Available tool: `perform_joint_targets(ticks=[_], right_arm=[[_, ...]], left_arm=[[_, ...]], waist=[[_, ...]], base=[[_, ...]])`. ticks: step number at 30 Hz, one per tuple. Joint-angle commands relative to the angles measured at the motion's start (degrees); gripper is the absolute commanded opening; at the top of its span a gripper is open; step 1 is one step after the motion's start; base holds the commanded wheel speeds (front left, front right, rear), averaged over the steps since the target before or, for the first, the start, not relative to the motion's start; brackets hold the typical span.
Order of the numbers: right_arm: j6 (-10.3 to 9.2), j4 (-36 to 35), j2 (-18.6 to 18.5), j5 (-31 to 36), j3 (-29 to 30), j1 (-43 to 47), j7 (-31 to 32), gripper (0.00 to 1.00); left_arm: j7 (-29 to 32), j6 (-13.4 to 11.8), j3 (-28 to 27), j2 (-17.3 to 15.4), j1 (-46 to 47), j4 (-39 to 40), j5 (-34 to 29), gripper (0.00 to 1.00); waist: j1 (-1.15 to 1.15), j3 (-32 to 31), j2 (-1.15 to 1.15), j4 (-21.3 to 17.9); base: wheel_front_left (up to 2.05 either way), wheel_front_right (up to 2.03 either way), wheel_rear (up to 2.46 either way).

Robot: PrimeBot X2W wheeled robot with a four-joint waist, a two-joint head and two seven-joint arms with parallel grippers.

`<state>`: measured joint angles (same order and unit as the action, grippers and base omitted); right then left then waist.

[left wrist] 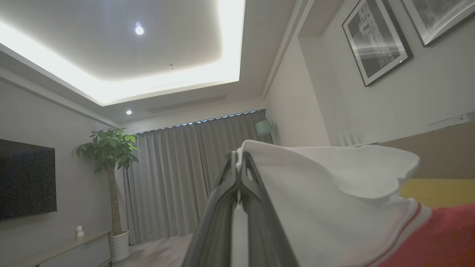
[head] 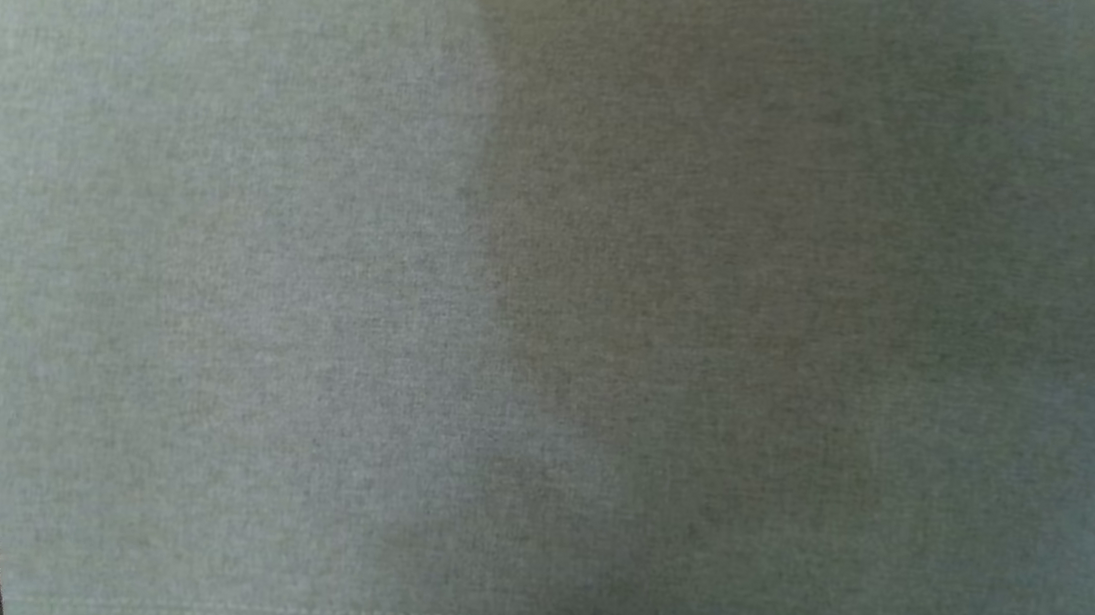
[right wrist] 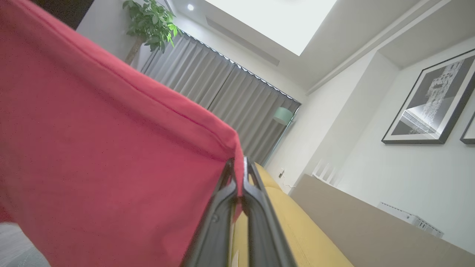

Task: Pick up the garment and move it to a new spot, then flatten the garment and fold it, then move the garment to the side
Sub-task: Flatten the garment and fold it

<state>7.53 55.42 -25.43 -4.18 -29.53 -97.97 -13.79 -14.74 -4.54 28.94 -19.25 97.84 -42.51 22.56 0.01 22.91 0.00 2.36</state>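
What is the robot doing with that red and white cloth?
It has a red and white garment pinched in both grippers. The left gripper is shut on the white part, the right gripper on a red edge. Both wrist cameras look up toward the ceiling, so the garment seems lifted. Below, the head camera sees a grey cloth surface.

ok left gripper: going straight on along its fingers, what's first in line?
The left gripper, shut on the garment at its white edge, points into open room. First in line looks to be the grey curtain, well beyond it, though depth is unclear.
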Motion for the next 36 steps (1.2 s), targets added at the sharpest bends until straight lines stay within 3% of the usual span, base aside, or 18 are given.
perform_joint_targets(ticks=[1, 12, 16, 25, 30, 36], right_arm=[[-0.04, -0.1, 1.9, 2.0, 1.4, -0.1, -0.8, 0.0], [-0.04, -3.8, 5.3, 4.0, 7.4, 19.8, -1.2, 0.0], [-0.04, -4.9, 5.6, 2.3, 5.8, 28.6, -1.2, 0.0], [-0.04, -4.5, 2.0, -7.8, -7.7, 45.2, -1.2, 0.0], [-0.04, -4.8, -2.3, -15.8, -19.0, 50.2, -0.6, 0.0], [-0.04, -6.8, -5.0, -22.3, -26.1, 51.5, 0.4, 0.0]], left_arm=[[-0.2, 0.0, -2.3, -1.2, 1.5, 3.7, -1.4, 0.0], [-0.3, 7.9, -5.3, 2.1, -20.1, 12.9, -7.9, 0.0], [-0.3, 9.6, -5.4, 2.1, -29.9, 14.1, -9.2, 0.0], [-0.3, 11.8, -2.4, -0.9, -49.0, 16.2, -9.8, 0.0], [-0.3, 12.0, 4.5, -5.7, -57.0, 18.1, -9.0, 0.0], [-0.3, 12.0, 9.3, -9.9, -61.7, 19.0, -7.0, 0.0]], waist=[[-0.01, 1.2, 0.0, 0.6], [-0.01, 1.9, 0.0, 1.0], [-0.01, -0.6, 0.0, 1.2], [-0.01, -8.9, 0.0, 2.0], [-0.01, -13.4, 0.0, 2.3], [-0.01, -16.1, 0.0, 2.5]], base=[[0.0, 0.0, 0.0], [0.0, 0.0, 0.0], [0.0, 0.0, 0.0], [0.0, 0.0, 0.0], [0.0, 0.0, 0.0], [0.0, 0.0, 0.0]])
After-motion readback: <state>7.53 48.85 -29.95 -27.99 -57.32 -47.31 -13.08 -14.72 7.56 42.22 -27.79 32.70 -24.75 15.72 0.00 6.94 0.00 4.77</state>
